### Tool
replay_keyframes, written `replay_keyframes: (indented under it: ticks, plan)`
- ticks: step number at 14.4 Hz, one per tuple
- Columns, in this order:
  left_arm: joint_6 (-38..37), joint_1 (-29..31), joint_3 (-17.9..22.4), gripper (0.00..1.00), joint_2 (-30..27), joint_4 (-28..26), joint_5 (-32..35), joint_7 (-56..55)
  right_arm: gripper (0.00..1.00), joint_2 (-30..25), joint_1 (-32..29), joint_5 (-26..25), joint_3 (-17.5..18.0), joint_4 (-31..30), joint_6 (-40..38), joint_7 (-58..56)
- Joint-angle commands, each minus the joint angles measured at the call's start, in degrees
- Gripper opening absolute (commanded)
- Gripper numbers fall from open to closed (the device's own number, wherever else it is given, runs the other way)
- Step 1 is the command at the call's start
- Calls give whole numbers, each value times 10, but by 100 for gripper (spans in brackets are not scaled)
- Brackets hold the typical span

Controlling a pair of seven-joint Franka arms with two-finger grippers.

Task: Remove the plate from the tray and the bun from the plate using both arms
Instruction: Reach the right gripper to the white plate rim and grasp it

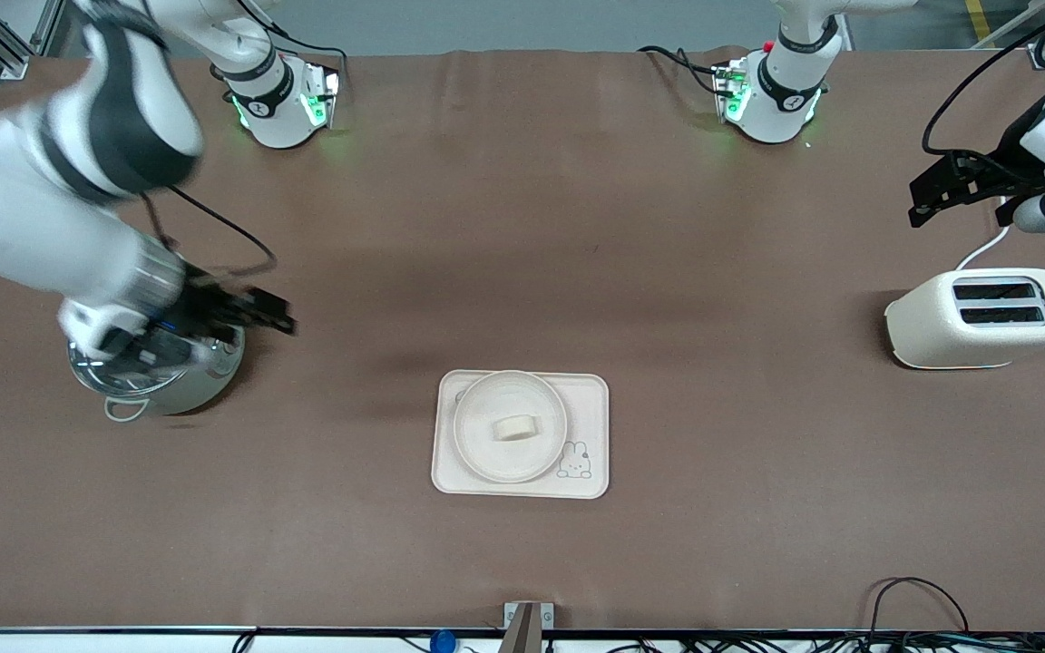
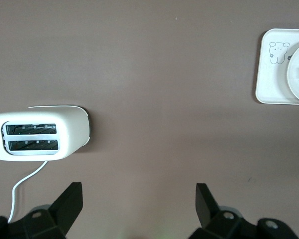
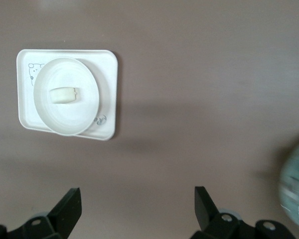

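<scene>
The plate (image 1: 510, 426) is round, shallow and cream-coloured, with a raised rim and no markings. It lies on a rectangular cream tray (image 1: 590, 399) with a small rabbit drawing (image 1: 575, 460) in one corner, and it covers most of the tray's width. The bun (image 1: 515, 427) is a single small, pale, squat piece with a flat top, resting in the middle of the plate and far smaller than it.

Counted: one plate, one bun, one tray, one white toaster (image 1: 982, 317) with two slots, and one shiny metal pot (image 1: 160, 381).

The right gripper (image 1: 259, 313) hangs above the pot near the right arm's end of the tabletop; its jaws are spread wide and hold nothing. In the right wrist view the plate (image 3: 65, 96) and bun (image 3: 64, 95) lie well out ahead of those spread jaws, off toward one of them, and the pot (image 3: 296, 189) shows blurred at the frame's edge beside the other.

The left gripper (image 1: 940, 195) hangs above the tabletop near the toaster, at the left arm's end; its jaws are also spread wide and empty. In the left wrist view the toaster (image 2: 37, 135) lies just ahead of one jaw, with its white cord (image 2: 25, 191) trailing toward it, while the tray (image 2: 269, 74) sits well ahead of the other jaw, half out of the frame.
</scene>
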Motion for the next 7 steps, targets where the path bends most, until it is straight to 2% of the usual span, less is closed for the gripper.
replay_keyframes:
  ticks: [1,2,3,7]
  plan:
    - [-3,2,-2,100,11,13,-5,7,100,107,45,85,-6,36,86,15]
    - [-3,3,-2,100,14,12,-5,6,100,148,61,111,-6,50,123,12]
    - [-3,3,-2,100,19,12,-5,7,100,186,77,117,-6,67,151,12]
    - [-1,4,-2,100,28,12,-6,7,97,326,122,117,-6,173,240,14]
